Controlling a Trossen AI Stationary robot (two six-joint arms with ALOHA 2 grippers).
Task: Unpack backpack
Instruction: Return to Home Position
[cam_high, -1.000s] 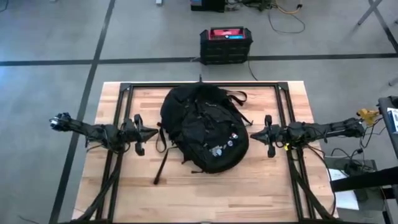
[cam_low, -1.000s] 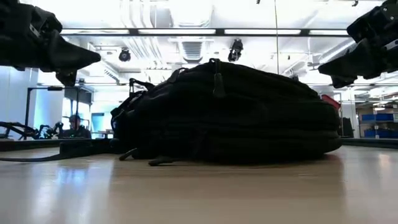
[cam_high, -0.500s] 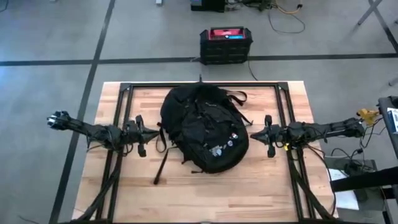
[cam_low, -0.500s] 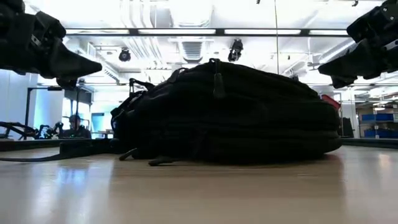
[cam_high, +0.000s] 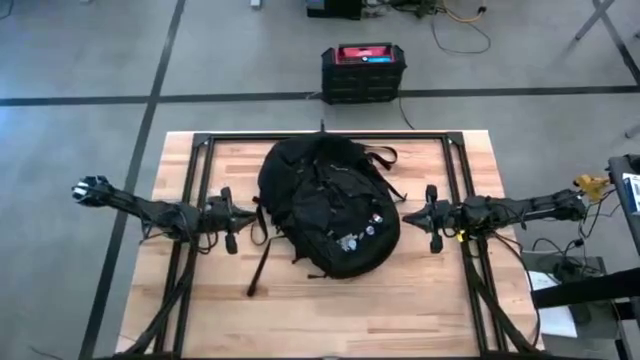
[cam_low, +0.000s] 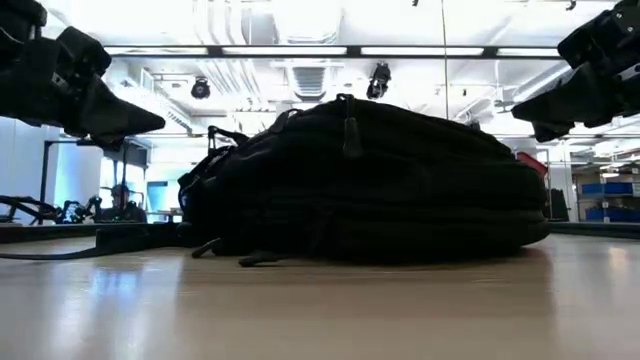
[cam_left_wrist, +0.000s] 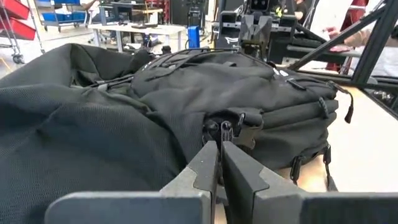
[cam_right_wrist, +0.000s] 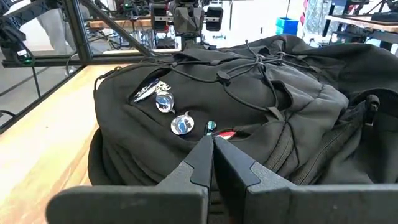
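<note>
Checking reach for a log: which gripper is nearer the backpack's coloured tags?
Right. The right gripper hangs beside the backpack, near the tags; the left gripper is on its far side.

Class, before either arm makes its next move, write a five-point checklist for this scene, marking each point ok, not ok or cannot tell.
1. Left claw apart from the large rounded black fabric backpack: ok.
2. Right claw apart from the backpack: ok.
3. Both claws shut and empty: ok.
4. Backpack lying flat on the pale wooden table: ok.
5. Backpack zips fully closed: cannot tell.
</note>
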